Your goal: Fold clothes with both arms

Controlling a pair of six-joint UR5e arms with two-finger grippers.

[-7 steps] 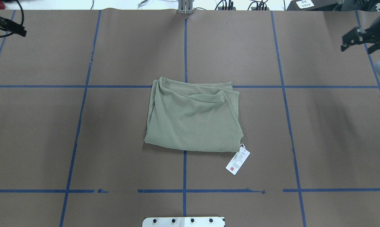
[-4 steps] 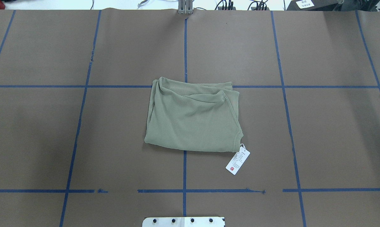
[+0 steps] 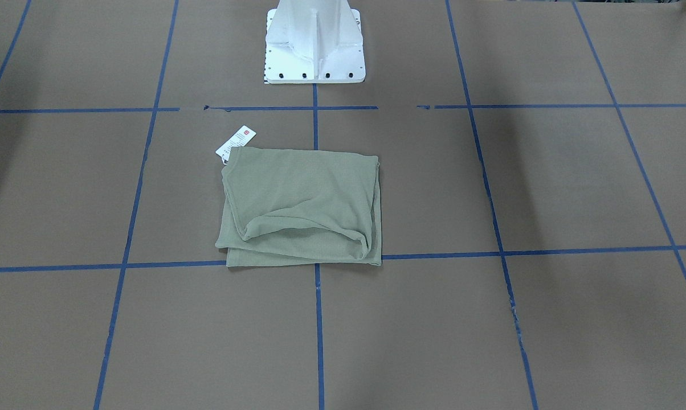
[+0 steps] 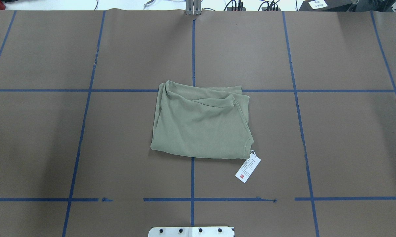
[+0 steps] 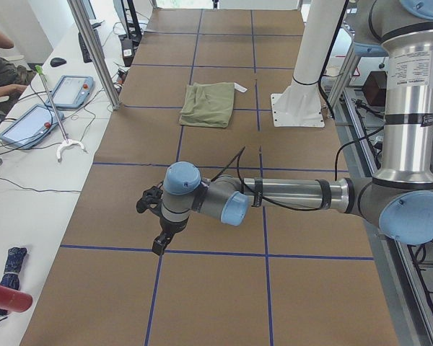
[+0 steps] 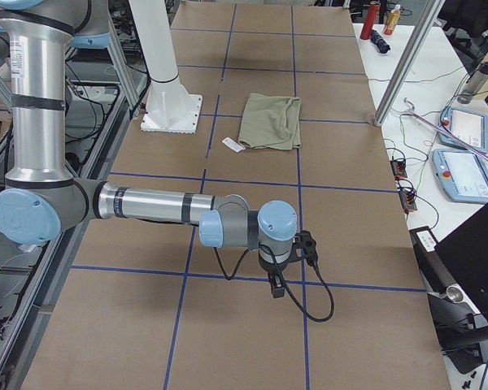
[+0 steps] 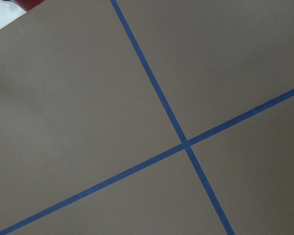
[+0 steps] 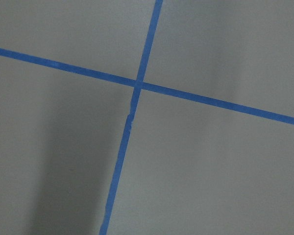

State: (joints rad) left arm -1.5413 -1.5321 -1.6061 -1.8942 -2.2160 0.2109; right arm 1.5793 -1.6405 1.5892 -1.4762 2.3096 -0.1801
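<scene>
- The shirt (image 4: 201,123) lies folded into a rough rectangle at the middle of the table (image 4: 349,138), across the centre tape line (image 4: 192,177).
- Its far edge touches the far cross line of tape. A loose rounded fold sits along that far edge, seen also in the front-facing view (image 3: 303,208).
- The paper tag (image 4: 248,169) lies flat on the table at the shirt's near right corner, joined by its string and pointing toward the robot's side.
- The white pedestal base (image 3: 315,45) stands at the near edge, in line with the shirt and apart from it.
- The left arm (image 5: 289,194) reaches out low over the table's left end, well apart from the shirt. The left gripper (image 5: 159,247) points down above bare paper; it is open.
- The right arm (image 6: 146,203) reaches out likewise over the right end. The right gripper (image 6: 276,289) points down above bare paper; it is open.
- Each wrist view shows only brown paper and one tape crossing (image 7: 185,145) (image 8: 138,84), save for a red object and a white surface at the top left corner of the left one.
- Neither gripper touches the shirt.
</scene>
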